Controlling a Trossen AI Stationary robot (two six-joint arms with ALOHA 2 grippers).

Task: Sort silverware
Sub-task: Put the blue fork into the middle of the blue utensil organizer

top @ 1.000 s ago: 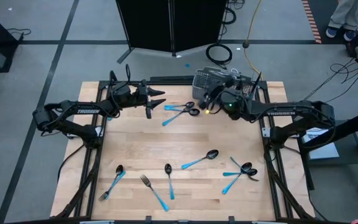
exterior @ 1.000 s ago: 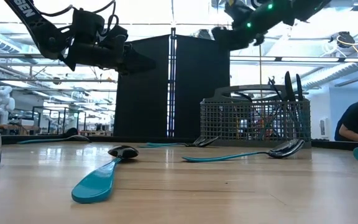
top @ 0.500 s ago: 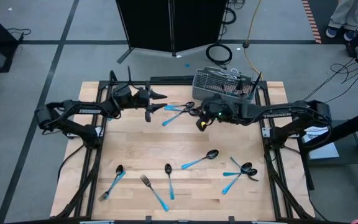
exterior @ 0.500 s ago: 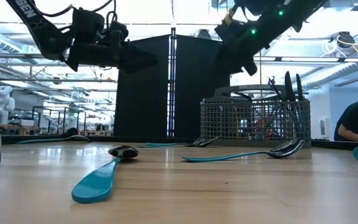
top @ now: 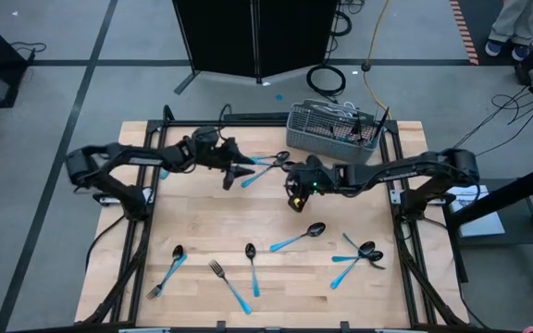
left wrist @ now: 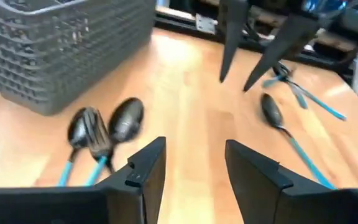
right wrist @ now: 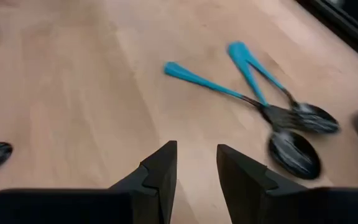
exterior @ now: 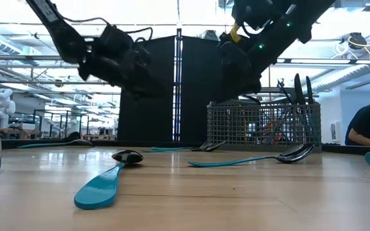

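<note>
Tools both empty, fingers parted: left tool [top: 248, 171] and right tool [top: 294, 196] hovering close together over the far part of the desk [top: 202, 222], near a small cluster of silverware [top: 271, 163]. Behind them, grey mesh basket [top: 331, 130] already holding several pieces upright. Probably early to midway: a spoon [top: 299, 238] at mid-desk, three near the right edge, four more [top: 213, 270] along the near edge. Open wood between; tight only where the two arms converge beside the basket.
</note>
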